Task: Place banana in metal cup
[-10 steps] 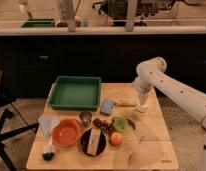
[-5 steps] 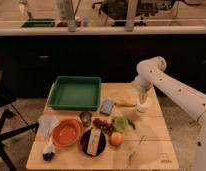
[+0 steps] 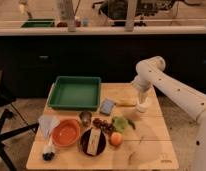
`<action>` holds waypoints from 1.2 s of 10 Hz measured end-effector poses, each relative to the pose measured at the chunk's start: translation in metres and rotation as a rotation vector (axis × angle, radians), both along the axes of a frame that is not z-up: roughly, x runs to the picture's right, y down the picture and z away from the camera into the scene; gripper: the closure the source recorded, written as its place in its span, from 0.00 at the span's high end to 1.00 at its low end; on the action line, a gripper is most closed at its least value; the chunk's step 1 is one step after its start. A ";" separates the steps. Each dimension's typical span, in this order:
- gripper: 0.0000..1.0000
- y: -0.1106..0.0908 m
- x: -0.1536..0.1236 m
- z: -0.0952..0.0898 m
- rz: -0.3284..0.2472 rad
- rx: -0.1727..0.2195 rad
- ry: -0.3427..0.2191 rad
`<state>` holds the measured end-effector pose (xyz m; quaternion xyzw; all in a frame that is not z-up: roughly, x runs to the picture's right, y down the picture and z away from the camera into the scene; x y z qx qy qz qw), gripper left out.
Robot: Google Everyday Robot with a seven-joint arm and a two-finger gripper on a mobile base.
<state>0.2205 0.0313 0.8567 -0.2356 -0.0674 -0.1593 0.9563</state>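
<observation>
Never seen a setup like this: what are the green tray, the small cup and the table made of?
Green tray: probably plastic, even matte colour. Metal cup: seemingly metal, silvery-grey with a dark inside. Table: pale wood, seams between boards. The gripper hangs open beside the banana, over the table's right side.

Light wooden table (image 3: 151,150) at centre toward 6 o'clock, dark cabinet fronts (image 3: 71,55) across behind it, pale counter ledge (image 3: 96,31) at 12 o'clock, black chair frame (image 3: 6,125) at 8 o'clock, speckled floor (image 3: 28,110), warm dim light
</observation>
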 end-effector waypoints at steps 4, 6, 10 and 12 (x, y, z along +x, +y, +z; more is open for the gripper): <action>0.80 0.006 -0.016 0.000 0.056 -0.022 -0.016; 0.80 0.010 -0.024 0.002 0.076 -0.039 -0.034; 0.80 0.016 -0.041 0.009 0.124 -0.067 -0.044; 0.80 0.017 -0.048 0.016 0.156 -0.078 -0.041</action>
